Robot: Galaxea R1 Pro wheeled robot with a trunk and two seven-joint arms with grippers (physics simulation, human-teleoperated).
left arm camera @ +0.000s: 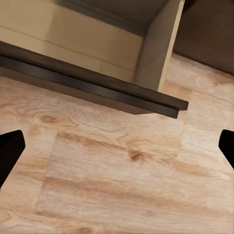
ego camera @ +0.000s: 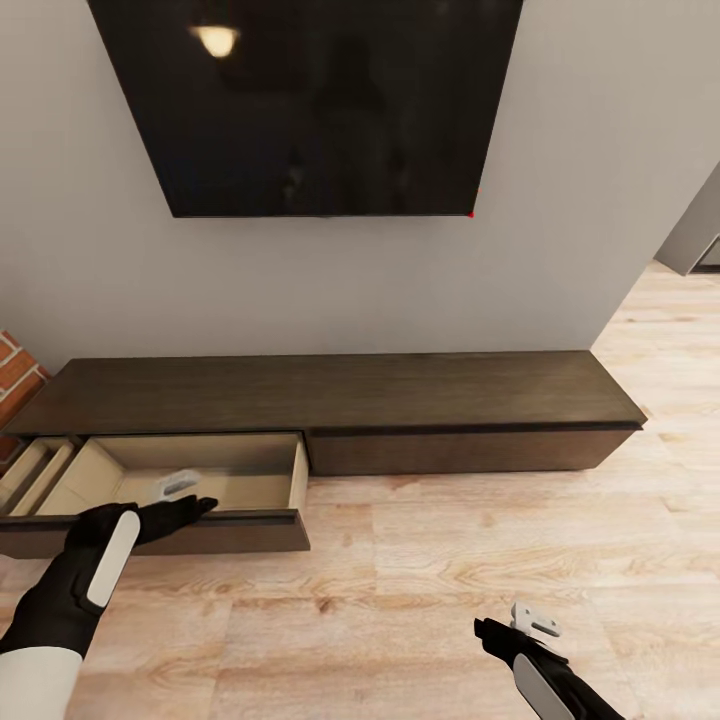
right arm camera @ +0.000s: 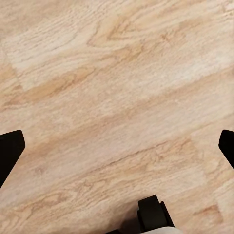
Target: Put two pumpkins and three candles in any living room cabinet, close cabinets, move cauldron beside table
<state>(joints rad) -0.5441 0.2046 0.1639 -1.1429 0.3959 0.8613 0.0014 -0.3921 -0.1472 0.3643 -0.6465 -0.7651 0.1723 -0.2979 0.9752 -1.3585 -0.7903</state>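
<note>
Left drawer of the cabinet [ego camera: 330, 395] standing pulled out, both grippers empty over the plank floor [ego camera: 450, 580].

The long dark-brown cabinet is sitting against the grey wall beneath a black wall screen [ego camera: 305, 100]; its left drawer [ego camera: 200, 480] is jutting out over the floor, pale interior showing, while the right front panel [ego camera: 470, 452] is lying flush. Bare floor is stretching out in front and to the right. The left gripper [ego camera: 185, 500] is hovering at the drawer's dark front edge [left arm camera: 92, 87], fingers [left arm camera: 9, 148] spread wide with nothing between them. The right gripper [ego camera: 515, 628] is hanging low over the boards, well apart from the cabinet, its fingers [right arm camera: 9, 148] also parted and empty.
</note>
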